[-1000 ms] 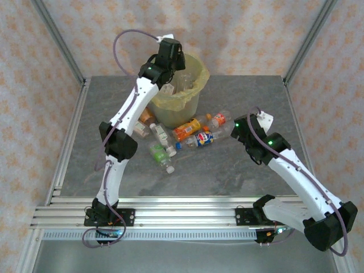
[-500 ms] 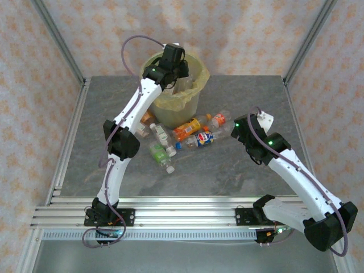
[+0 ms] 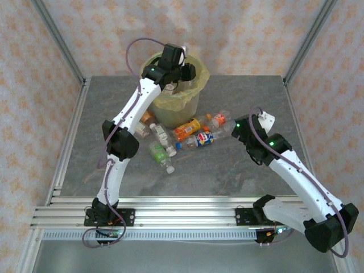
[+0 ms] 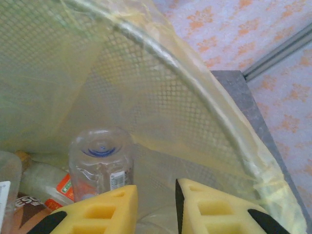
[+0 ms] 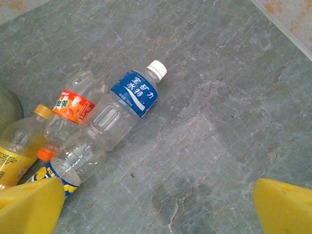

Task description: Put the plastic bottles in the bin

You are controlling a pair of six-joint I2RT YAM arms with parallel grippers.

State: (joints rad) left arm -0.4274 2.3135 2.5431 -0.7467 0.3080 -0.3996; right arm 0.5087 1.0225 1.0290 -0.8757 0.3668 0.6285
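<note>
The left tool (image 3: 185, 70) hung over the bin (image 3: 183, 103) at the far side of the desk (image 3: 267, 96). Its yellow fingers (image 4: 105, 209) were drawn almost together with nothing between them. Below it, inside the yellow-green liner (image 4: 195, 95), a clear bottle (image 4: 100, 161) stood on end among other bottles at the bottom. The right tool (image 5: 156, 207) was spread wide and empty, above the desk to the right of the heap of plastic bottles (image 3: 182, 136), which lay just in front of the bin. Nearest that tool lay a blue-labelled bottle (image 5: 124, 105) with a white cap. It touched a red-labelled bottle (image 5: 73, 106), and a yellow bottle (image 5: 17, 141) with an orange cap lay beside them.
</note>
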